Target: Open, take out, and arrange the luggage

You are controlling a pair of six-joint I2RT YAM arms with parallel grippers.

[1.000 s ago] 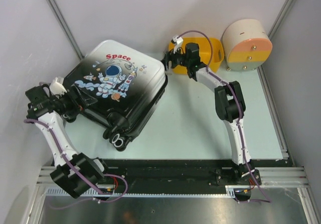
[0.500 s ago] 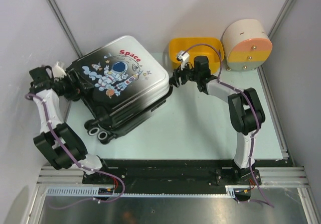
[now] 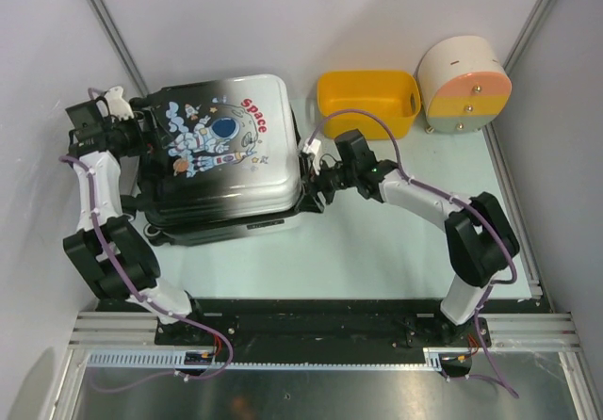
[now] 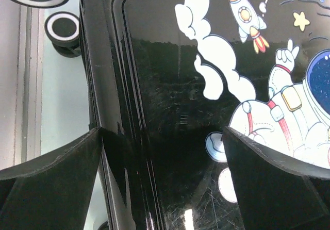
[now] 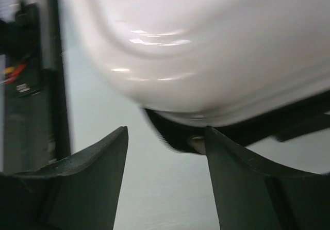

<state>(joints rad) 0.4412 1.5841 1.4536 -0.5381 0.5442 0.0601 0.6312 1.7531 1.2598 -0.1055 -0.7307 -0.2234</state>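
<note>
Luggage point(image 3: 221, 161) lies closed, print up, on the table's point(image 3: 377, 250) left; contents hidden. Left gripper point(image 4: 162, 137) spread wide, straddling its black edge. Right gripper point(image 3: 311, 170) parted at its white corner.

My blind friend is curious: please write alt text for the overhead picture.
A closed suitcase with an astronaut print lies on a pale table, a robot's left arm and right arm at its two sides. A yellow basket and a round cream-and-orange box stand to the right of it.

White arms point(image 3: 416, 197), purple cables point(image 3: 350, 112) — black hands point(image 3: 141, 136) point(image 3: 316, 177)
</note>
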